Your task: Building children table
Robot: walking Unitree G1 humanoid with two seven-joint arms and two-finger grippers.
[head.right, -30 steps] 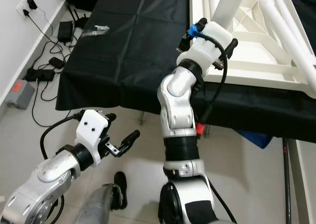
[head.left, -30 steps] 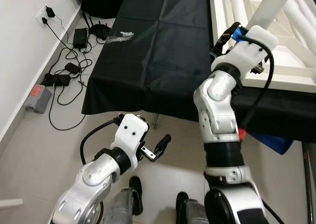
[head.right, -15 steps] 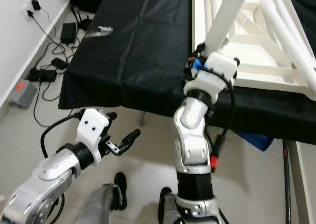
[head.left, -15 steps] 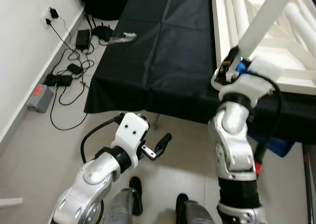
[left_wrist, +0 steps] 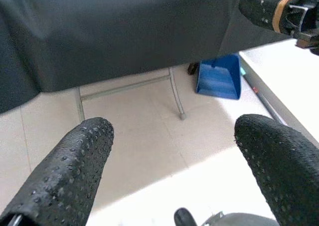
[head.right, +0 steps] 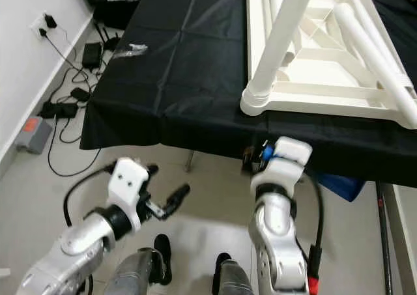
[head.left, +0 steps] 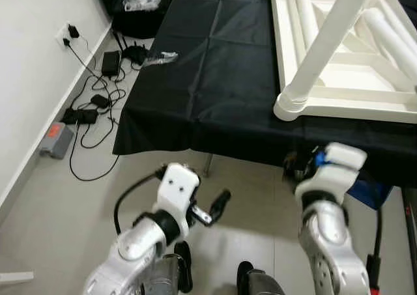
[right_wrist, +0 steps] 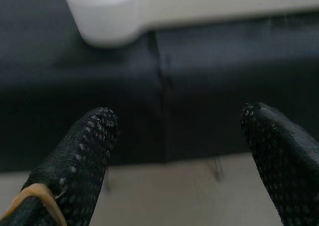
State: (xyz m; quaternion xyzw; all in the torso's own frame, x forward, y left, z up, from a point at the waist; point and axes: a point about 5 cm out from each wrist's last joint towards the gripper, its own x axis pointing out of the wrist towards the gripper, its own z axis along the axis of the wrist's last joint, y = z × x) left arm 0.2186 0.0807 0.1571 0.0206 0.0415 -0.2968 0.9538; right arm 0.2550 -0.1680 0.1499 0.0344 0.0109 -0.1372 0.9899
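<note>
While the upturned white children's table (head.left: 339, 80) rests on the black-draped counter (head.left: 215, 67), we hold our left gripper (left_wrist: 169, 151) and right gripper (right_wrist: 179, 136) below its edge, fingers apart, empty.

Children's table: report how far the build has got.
Done: the white table lies upside down on the black cloth, with one leg standing in its near corner. In hand: nothing; the right tool and left tool are both open and empty below the table edge. Left: more loose legs lie inside the frame.
</note>
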